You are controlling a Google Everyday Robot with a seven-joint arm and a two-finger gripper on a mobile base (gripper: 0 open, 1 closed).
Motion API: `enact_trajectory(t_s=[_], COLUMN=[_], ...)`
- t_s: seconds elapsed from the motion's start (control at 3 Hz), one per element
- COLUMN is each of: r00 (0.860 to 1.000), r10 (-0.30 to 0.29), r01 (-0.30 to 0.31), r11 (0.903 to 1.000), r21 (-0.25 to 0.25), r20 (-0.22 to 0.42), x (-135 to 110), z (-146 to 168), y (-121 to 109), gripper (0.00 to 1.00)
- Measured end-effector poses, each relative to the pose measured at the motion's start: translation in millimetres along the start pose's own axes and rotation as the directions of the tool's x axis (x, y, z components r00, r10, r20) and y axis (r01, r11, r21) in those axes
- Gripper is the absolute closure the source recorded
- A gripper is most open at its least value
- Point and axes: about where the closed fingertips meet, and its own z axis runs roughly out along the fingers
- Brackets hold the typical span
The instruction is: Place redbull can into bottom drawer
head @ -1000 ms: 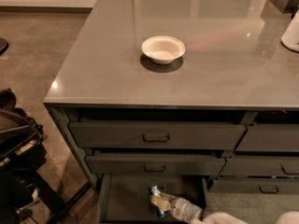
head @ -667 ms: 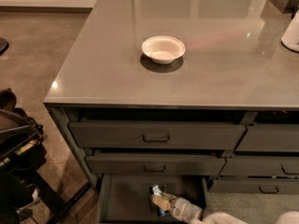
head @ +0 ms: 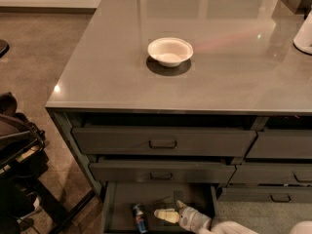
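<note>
The redbull can point(head: 140, 217), slim and blue with a bit of red, rests on the floor of the open bottom drawer point(head: 122, 199), in its left front part. My gripper point(head: 171, 211) reaches into the same drawer from the lower right, just right of the can. A small gap separates it from the can. Its pale fingers point(head: 165, 215) are spread and hold nothing.
A white bowl point(head: 170, 51) sits on the grey countertop point(head: 234, 77). Two shut drawers with bar handles point(head: 162, 144) lie above the open one, with narrower drawers point(head: 280, 145) to the right. Dark equipment point(head: 17, 155) stands on the floor at the left. A white object point(head: 304, 33) is at the right edge.
The can was between my fingers before; now it sits apart on the drawer floor, to the left of my gripper, which has let it go.
</note>
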Motion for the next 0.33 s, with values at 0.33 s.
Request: enact_trajectory(t_s=[0.33], r00=[1.000], r10=[0.000], r01=[0.000], r11=[1.0000], r21=[0.000], r20=[0.000], x=[0.0], z=[0.0], y=[0.0], gripper=[0.00])
